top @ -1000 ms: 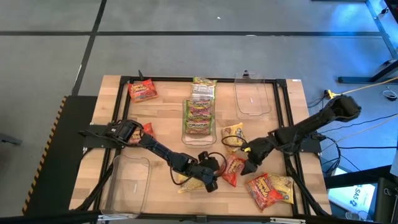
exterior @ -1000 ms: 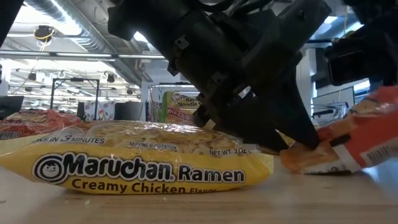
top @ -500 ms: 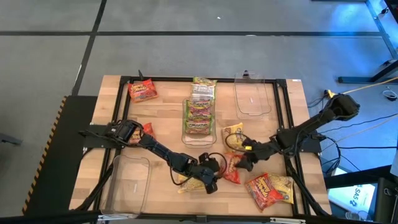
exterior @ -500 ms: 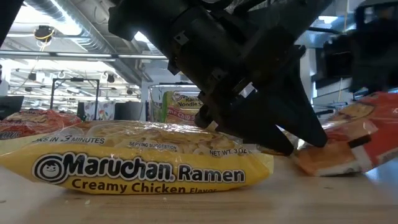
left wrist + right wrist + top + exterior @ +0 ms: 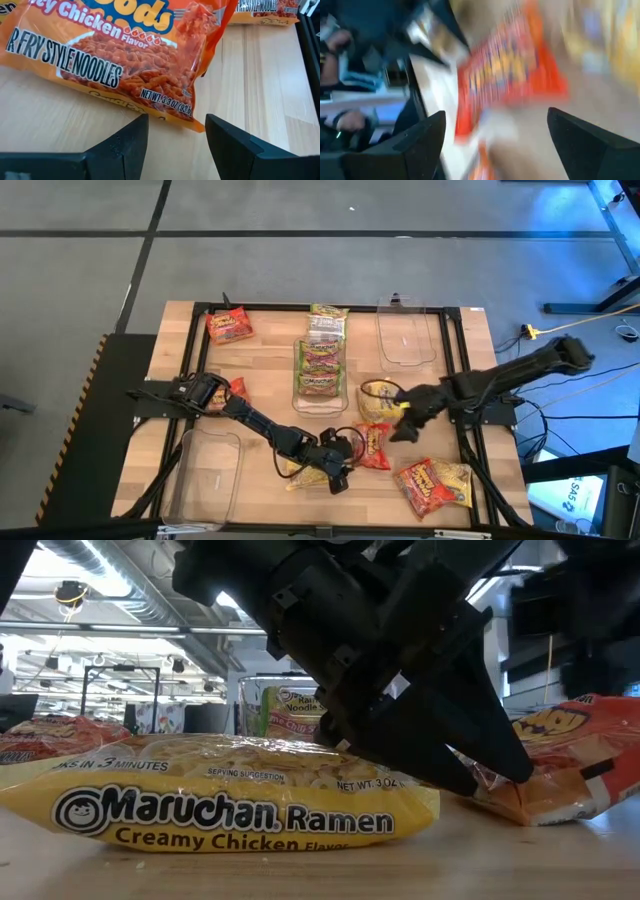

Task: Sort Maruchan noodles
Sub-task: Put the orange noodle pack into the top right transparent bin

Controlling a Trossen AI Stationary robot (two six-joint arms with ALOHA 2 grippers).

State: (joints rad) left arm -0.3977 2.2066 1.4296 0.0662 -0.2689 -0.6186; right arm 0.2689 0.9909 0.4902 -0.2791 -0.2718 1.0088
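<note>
An orange-red noodle packet (image 5: 376, 445) lies flat on the table near the middle front. My left gripper (image 5: 176, 120) is open just in front of it, and the packet's near corner (image 5: 197, 126) reaches between the fingertips. A yellow Creamy Chicken packet (image 5: 230, 802) lies under that gripper's arm (image 5: 300, 445). My right gripper (image 5: 402, 426) hovers open and holds nothing, above the table between the orange-red packet and another yellow packet (image 5: 373, 394). Green packets (image 5: 320, 365) fill the middle clear bin. My left gripper stands open at the orange-red packet's near corner (image 5: 197, 126), coming at it slanting down from the table's left. Whether a finger (image 5: 220, 135) touches the packet I cannot tell. The packet lies on the table.
An empty clear bin (image 5: 405, 335) sits at the far right and another (image 5: 205, 475) at the near left. Red packets lie at the far left (image 5: 228, 325) and beside the left arm (image 5: 237, 388). A red and a yellow packet (image 5: 432, 485) lie near the right front.
My right gripper first reached toward the orange-red packet, then rose and drew back toward the table's far right, rolling as it went. The orange-red packet has shifted a little, and more of its printed face now shows in the low view. My left gripper stayed in place.
</note>
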